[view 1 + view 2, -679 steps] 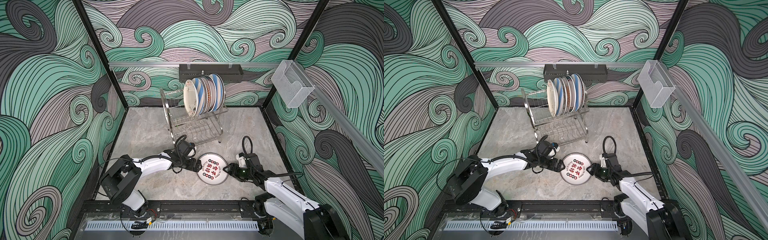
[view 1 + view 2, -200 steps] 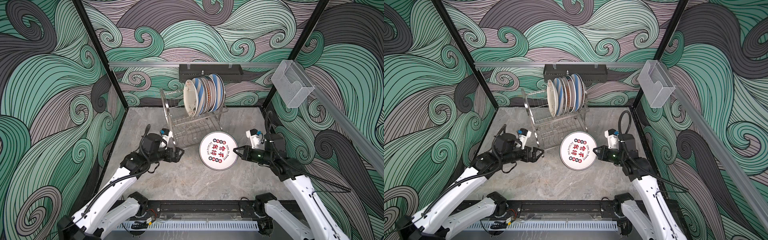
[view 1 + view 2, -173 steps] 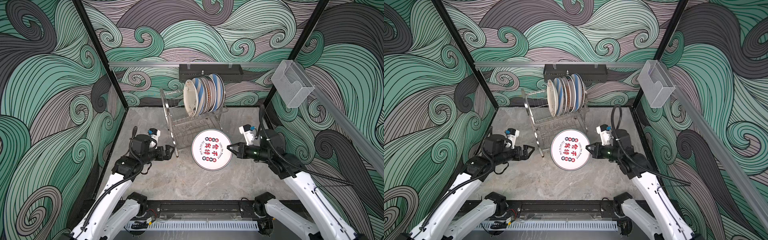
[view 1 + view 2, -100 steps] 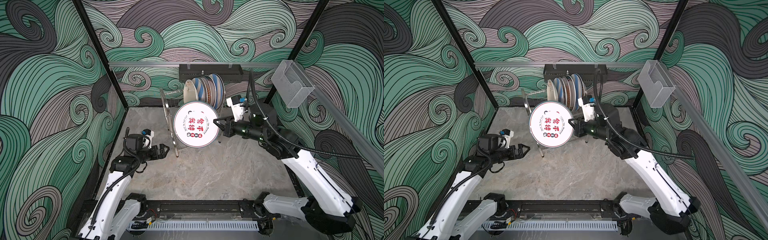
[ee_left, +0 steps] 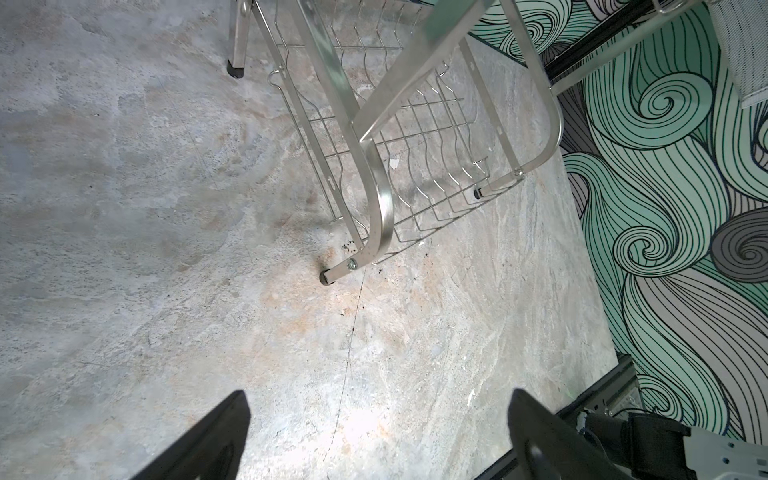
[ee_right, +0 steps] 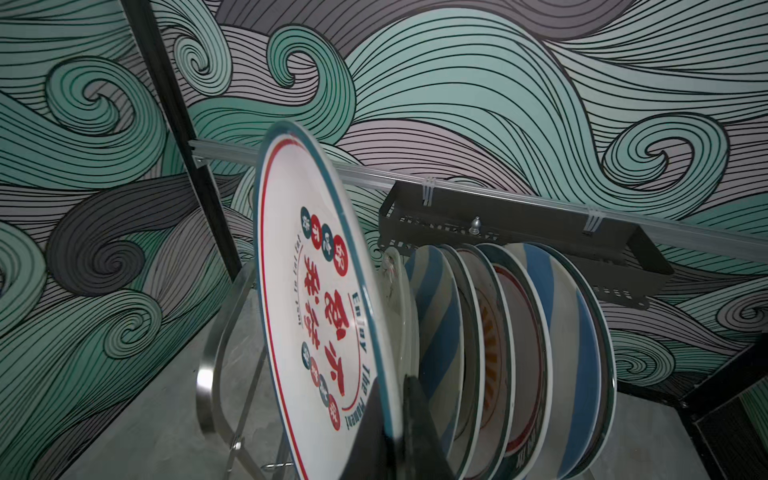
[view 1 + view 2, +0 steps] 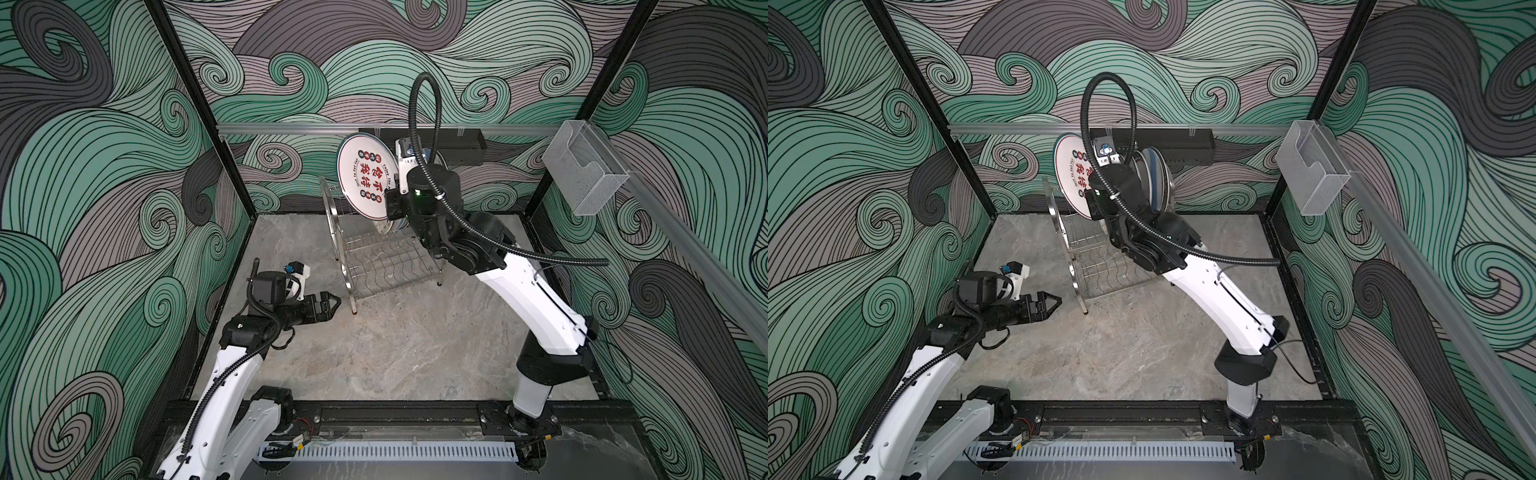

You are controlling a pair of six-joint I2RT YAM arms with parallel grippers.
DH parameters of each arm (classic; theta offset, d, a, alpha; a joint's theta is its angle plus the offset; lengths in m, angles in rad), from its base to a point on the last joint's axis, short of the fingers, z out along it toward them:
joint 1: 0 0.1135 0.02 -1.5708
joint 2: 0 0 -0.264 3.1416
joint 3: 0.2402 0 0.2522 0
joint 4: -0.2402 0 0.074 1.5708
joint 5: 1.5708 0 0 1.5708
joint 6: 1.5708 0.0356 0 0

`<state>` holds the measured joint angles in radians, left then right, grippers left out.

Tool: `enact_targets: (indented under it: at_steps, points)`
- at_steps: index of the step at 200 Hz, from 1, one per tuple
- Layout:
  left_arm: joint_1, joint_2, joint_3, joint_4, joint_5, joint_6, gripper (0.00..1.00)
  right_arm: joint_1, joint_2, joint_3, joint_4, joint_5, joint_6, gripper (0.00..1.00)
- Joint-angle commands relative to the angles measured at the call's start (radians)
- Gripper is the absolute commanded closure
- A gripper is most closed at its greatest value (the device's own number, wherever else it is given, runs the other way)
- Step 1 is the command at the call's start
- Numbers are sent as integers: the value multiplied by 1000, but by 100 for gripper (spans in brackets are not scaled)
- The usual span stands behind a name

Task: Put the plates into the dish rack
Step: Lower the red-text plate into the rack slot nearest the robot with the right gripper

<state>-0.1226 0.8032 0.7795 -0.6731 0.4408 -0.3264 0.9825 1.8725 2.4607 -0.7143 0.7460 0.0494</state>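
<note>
Plate [image 7: 365, 180], flat on the table [image 7: 395, 353] earlier, now raised on edge by the right gripper [image 6: 390, 415] to the rack [image 7: 382, 266], upper tier, beside the racked plates [image 6: 519, 332]; left gripper [image 7: 334, 301] has withdrawn leftward.

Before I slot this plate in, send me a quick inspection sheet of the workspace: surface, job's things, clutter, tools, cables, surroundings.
Surface: grey marbled tabletop; no plate lies on it.
Job's things: character plate on edge over the upper tier of the dish rack, beside the racked plates and standing higher than them, seemingly not seated; nothing in the lower tier.
Clutter: nothing seen.
Tools: right tool shut on the character plate's rim; left tool open, holding nothing, near a rack foot.
Cables: black hose loops high above the right arm.
Surroundings: wave-pattern walls; black perforated tray and clear box on the rail.
</note>
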Motion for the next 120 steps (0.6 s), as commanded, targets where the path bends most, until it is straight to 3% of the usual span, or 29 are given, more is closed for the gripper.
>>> enact_targets:
  at_steps: [1, 33, 120]
  points:
    - [9, -13, -2, -7, 28, 10, 1, 26, 39, 83, 92, 190, -67, 100]
    - [8, -11, -4, -2, 47, 10, 2, 57, 109, 81, 229, 318, -168, 100]
    - [6, -23, -14, 22, 94, 10, 1, 62, 200, 11, 376, 447, -189, 100]
